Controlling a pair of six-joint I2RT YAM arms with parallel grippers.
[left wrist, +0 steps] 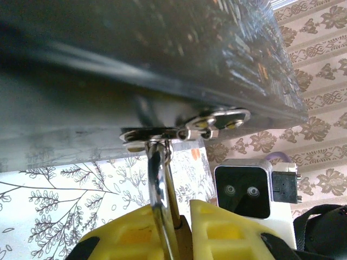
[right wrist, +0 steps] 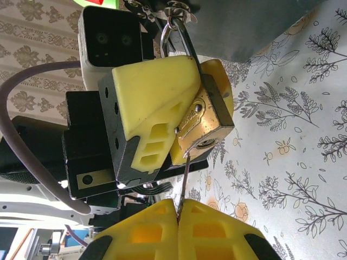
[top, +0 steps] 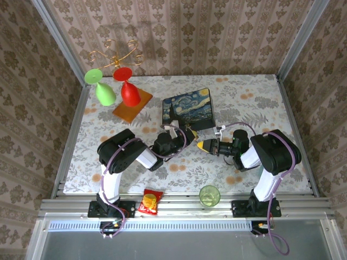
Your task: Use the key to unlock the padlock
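Right gripper (right wrist: 178, 208) is clenched on the thin key (right wrist: 184, 176), whose blade reaches up to the keyhole in the brass padlock (right wrist: 209, 122). Left gripper (left wrist: 173, 219) grasps the padlock's body. The silver shackle (left wrist: 157, 179) loops through the metal clasp (left wrist: 217, 120) of the Starry Night painted box (top: 188, 107), which stands on the floral table (top: 260, 97).
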